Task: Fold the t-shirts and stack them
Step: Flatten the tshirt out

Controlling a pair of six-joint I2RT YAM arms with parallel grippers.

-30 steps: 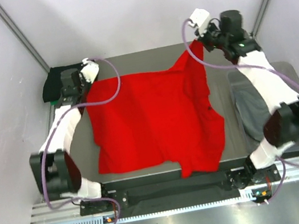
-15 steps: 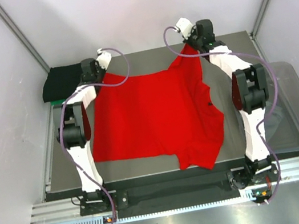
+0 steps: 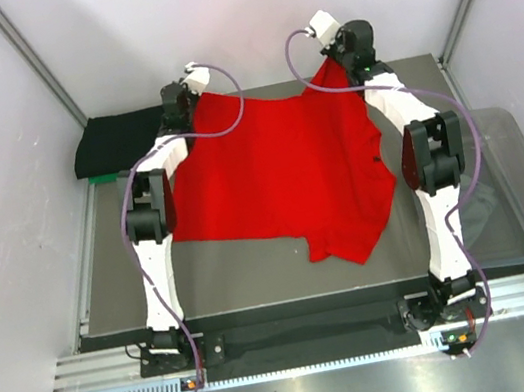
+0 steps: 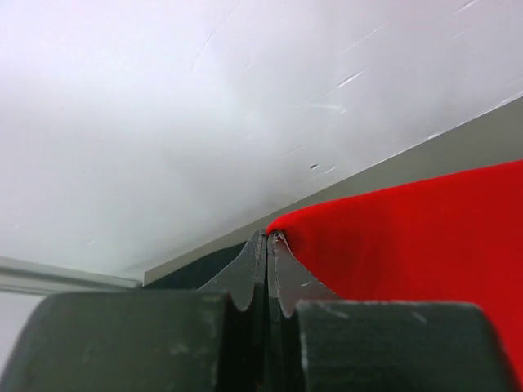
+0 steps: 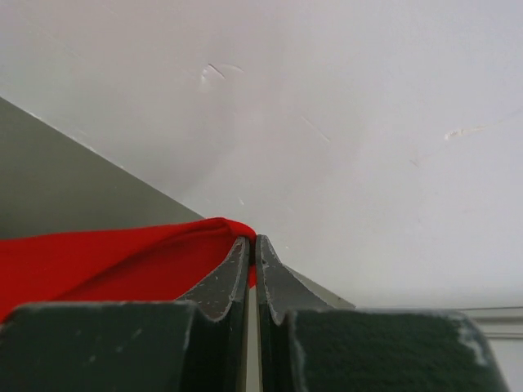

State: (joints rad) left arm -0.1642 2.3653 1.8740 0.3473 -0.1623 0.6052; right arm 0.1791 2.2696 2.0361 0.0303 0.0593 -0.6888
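Pinching the red t-shirt at its far-left corner with the left gripper and at its far-right edge with the right gripper, both clamped tight. Trailing from there across the counter toward the near edge.

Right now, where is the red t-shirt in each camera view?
Top view: red t-shirt covers the middle of the table, far corners raised.
Left wrist: lower right, held in the left gripper.
Right wrist: lower left, held in the right gripper.
Shared landmark: white back wall.
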